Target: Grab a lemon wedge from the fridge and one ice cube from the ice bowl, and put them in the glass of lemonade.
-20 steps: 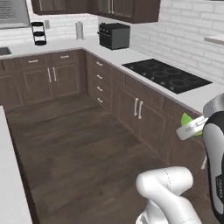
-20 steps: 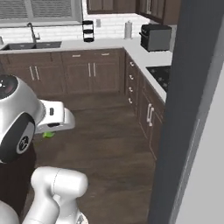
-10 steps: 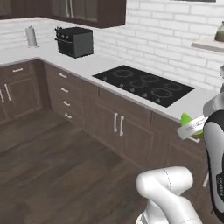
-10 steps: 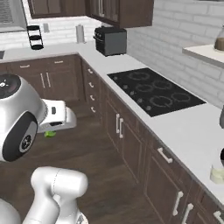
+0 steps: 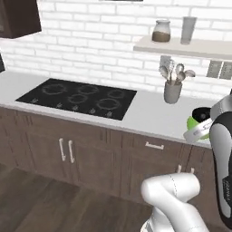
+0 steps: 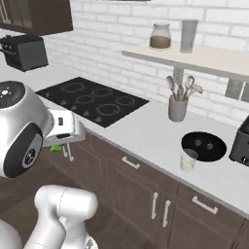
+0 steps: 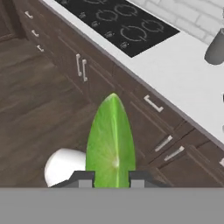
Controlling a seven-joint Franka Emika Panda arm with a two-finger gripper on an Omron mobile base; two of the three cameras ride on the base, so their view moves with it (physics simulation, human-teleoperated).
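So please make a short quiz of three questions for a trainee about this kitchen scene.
1. True or false: the jaws are shut on the lemon wedge.
2. Which lies nearest to the glass of lemonade? A) the cooktop B) the ice bowl C) the utensil holder
3. Fill in: on the wall shelf, a brown-filled jar stands beside a tall grey ____.

Key: 1 true; 2 B; 3 glass.
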